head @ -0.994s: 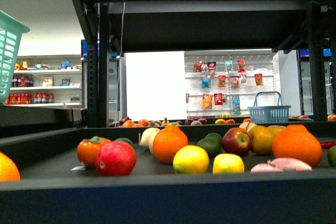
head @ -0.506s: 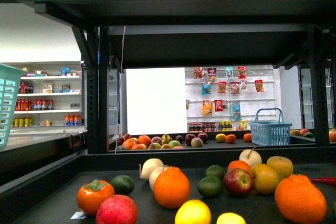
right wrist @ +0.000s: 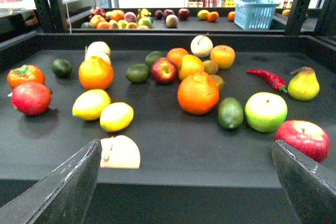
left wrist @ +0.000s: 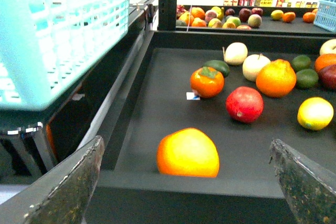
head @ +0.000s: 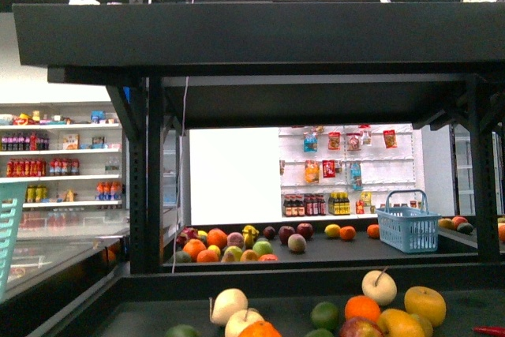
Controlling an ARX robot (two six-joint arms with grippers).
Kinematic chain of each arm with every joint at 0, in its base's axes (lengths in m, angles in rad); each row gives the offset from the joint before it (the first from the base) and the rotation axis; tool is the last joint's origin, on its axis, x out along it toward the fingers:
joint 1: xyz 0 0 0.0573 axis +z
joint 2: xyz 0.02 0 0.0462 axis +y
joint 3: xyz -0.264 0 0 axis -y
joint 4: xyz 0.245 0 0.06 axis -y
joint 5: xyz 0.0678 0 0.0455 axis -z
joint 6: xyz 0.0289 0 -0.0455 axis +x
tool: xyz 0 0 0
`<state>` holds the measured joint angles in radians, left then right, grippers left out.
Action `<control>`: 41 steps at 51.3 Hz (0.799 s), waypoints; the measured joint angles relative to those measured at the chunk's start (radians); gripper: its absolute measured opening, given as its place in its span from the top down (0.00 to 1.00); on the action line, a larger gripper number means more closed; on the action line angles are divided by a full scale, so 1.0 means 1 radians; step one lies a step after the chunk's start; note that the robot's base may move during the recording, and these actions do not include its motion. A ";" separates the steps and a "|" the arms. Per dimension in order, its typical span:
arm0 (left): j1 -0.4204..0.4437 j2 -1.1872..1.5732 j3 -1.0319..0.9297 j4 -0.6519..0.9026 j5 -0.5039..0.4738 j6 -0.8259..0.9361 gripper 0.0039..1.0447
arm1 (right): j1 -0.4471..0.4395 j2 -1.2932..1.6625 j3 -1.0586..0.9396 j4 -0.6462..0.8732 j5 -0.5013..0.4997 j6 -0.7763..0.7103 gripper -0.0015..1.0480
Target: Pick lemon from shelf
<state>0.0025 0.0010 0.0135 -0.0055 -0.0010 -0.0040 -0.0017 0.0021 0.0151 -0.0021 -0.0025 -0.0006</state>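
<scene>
**Lemon** (right wrist: pixel 91 104): lying on the black tray (right wrist: pixel 168 135) of the shelf (head: pixel 252 33), in the front half and toward the left edge. Long axis running roughly along the front edge, slightly slanted. Not showing in the front view. Sitting just beside a second pale-yellow fruit (right wrist: pixel 116 116), which is lying a little nearer the front edge; touching or apart, cannot tell.

**Right gripper** (right wrist: pixel 185 148): hovering at the tray's front edge, jaws spread wide, gripping nothing. Facing into the tray with the lemon ahead, not centred in the gap but roughly in line with one finger (right wrist: pixel 68 187), the one toward the tray's left edge. Pale pinkish produce (right wrist: pixel 119 152) lying between that finger and the two yellow fruits.

**Left gripper** (left wrist: pixel 186 141): likewise gaping wide and carrying nothing, hanging by the tray's front-left corner. Looking at the lemon ahead but out beyond the finger (left wrist: pixel 302 182) toward the tray's right edge, with a large orange fruit (left wrist: pixel 188 153) sitting straight before the gap.

**Assessment**: judging the right arm better placed, needing a small shift toward the left edge, a forward reach past the pinkish produce, and a closing across the lemon's short axis.
</scene>
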 joint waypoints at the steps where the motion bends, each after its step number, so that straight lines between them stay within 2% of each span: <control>1: 0.000 0.000 0.000 0.000 0.000 0.000 0.08 | 0.000 0.000 0.000 0.000 0.000 0.000 0.07; 41: 0.000 0.000 0.000 0.000 0.001 0.000 0.08 | 0.000 0.000 0.000 0.000 0.002 0.000 0.07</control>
<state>0.0025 0.0013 0.0135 -0.0051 -0.0002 -0.0036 -0.0017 0.0025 0.0151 -0.0017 -0.0006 -0.0006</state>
